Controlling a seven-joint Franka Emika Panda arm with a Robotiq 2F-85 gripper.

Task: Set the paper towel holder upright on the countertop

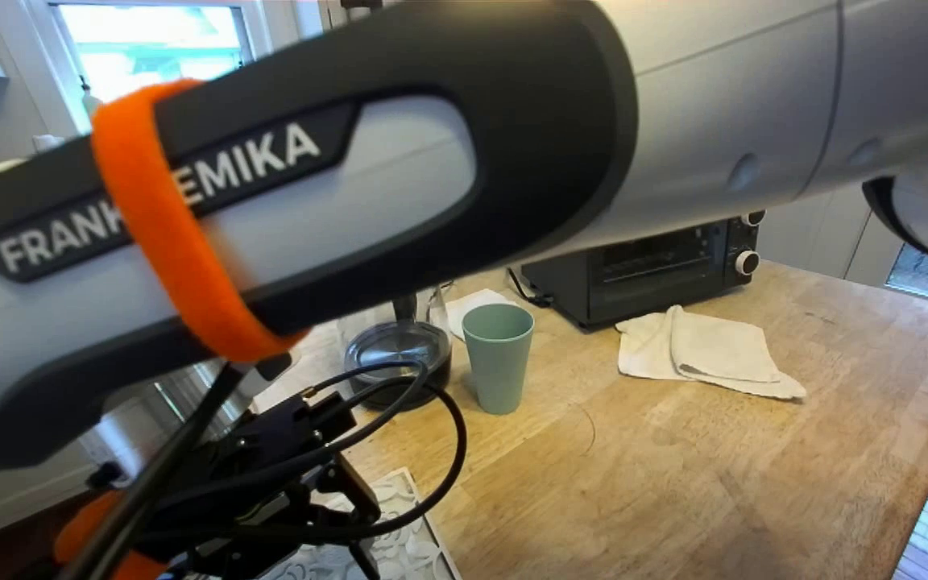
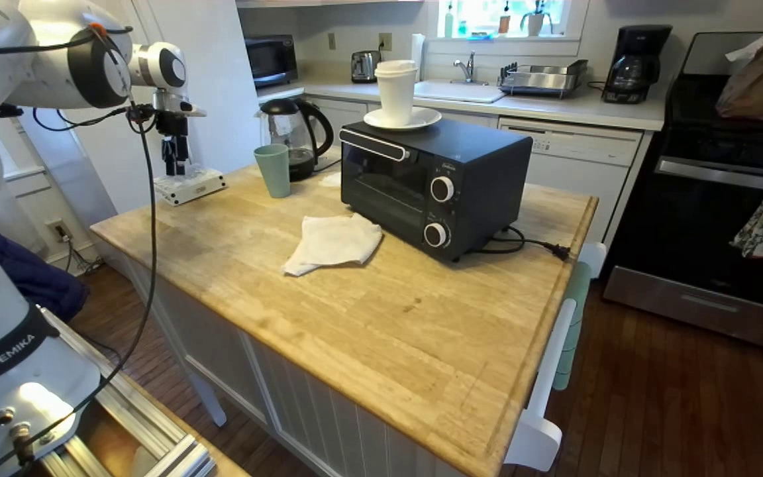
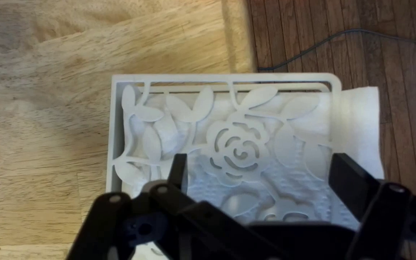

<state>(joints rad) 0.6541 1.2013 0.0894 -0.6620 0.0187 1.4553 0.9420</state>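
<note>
Lying flat at the countertop's short edge, between its corners, the paper towel holder lets its white towels jut past that edge; the overhang perhaps offers a side to grip. Above it the gripper hangs with jaws spread, holding nothing (contact is hard to tell), presumably positioned to pinch it and tip it upright.

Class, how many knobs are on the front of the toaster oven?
2, beside the glass door: the upper knob and the lower knob beneath it. In an exterior view, none looks hidden.
</note>
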